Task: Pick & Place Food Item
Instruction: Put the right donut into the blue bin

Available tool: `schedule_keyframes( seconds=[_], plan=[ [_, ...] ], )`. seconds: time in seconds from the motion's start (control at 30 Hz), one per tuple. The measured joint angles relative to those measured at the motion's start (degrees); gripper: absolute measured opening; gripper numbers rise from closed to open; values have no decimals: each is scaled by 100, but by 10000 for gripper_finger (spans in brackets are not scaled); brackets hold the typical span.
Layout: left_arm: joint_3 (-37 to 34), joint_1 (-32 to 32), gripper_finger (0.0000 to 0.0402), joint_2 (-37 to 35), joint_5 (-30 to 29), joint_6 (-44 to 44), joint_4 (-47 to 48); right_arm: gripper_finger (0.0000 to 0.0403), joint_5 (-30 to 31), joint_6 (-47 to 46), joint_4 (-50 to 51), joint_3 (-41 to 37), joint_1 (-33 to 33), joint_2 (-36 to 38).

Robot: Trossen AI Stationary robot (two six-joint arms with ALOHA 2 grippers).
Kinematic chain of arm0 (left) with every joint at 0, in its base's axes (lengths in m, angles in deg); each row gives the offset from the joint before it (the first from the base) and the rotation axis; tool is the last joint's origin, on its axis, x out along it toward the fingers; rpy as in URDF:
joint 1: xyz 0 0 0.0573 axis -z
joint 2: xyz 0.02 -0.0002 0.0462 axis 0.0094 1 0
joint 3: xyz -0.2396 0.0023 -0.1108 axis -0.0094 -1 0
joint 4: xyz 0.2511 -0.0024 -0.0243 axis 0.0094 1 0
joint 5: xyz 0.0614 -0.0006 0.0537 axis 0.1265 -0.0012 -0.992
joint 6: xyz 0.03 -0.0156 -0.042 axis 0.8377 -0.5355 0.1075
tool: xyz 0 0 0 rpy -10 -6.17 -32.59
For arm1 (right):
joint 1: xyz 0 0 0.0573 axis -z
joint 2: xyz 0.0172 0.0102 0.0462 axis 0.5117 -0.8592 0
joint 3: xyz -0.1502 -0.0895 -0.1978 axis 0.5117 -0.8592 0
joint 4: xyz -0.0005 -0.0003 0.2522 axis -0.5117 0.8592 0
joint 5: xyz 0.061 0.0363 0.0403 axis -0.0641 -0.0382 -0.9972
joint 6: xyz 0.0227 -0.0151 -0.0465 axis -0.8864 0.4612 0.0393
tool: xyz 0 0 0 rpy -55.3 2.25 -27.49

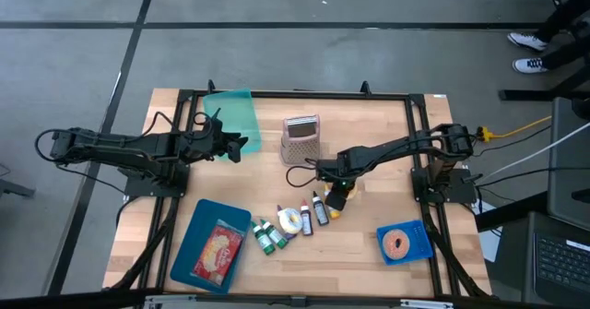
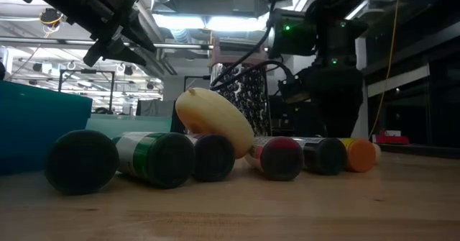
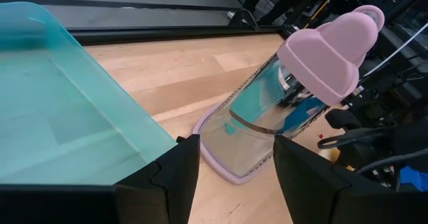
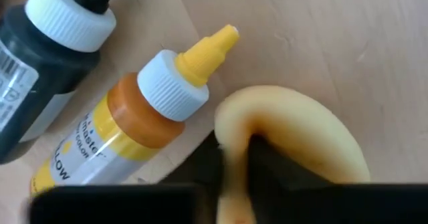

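A pale yellow, rounded food item (image 4: 301, 137) lies on the wooden table beside a yellow food-colouring bottle (image 4: 127, 130). My right gripper (image 1: 336, 196) stands over it, pointing down, shut on it. Far off at the table's left, my left gripper (image 3: 234, 177) hangs open and holds nothing. It sits next to a teal bin (image 3: 60, 117) and faces a grater with a pink handle (image 3: 267, 103). A second pale yellow oval (image 2: 212, 122) leans on the row of bottles in the low view. My right gripper pinches the yellow food item between its two fingers (image 4: 267, 164) at the end nearest the yellow bottle (image 4: 234, 127). The fingers come from above, pointing down. The rest of the item lies on the table.
Several food-colouring bottles (image 1: 304, 219) lie in a row near the middle. A blue tray with a red packet (image 1: 214, 249) sits near left, and a blue plate with a doughnut (image 1: 401, 244) near right. The grater (image 1: 300, 138) stands at the far middle.
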Motion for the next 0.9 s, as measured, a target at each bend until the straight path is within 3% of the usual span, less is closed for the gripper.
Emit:
schedule_keyframes(
  seconds=[0.07,0.27,0.43,0.63,0.77,0.9],
  plan=[
    [0,2,184,0,2,0,0,16,-1,-117,0,0,0,0],
    [0,2,184,2,8,0,0,18,68,-518,61,-11,8,250],
    [0,1,184,0,8,0,-2,11,260,-796,135,-11,126,994],
    [0,1,184,1,54,-1,0,11,352,-1385,707,-10,170,2385],
    [0,2,184,0,96,-2,4,11,213,-2231,1338,-6,-225,3320],
    [0,0,184,2,96,0,13,11,195,-3432,2044,0,-1018,3905]
  ],
)
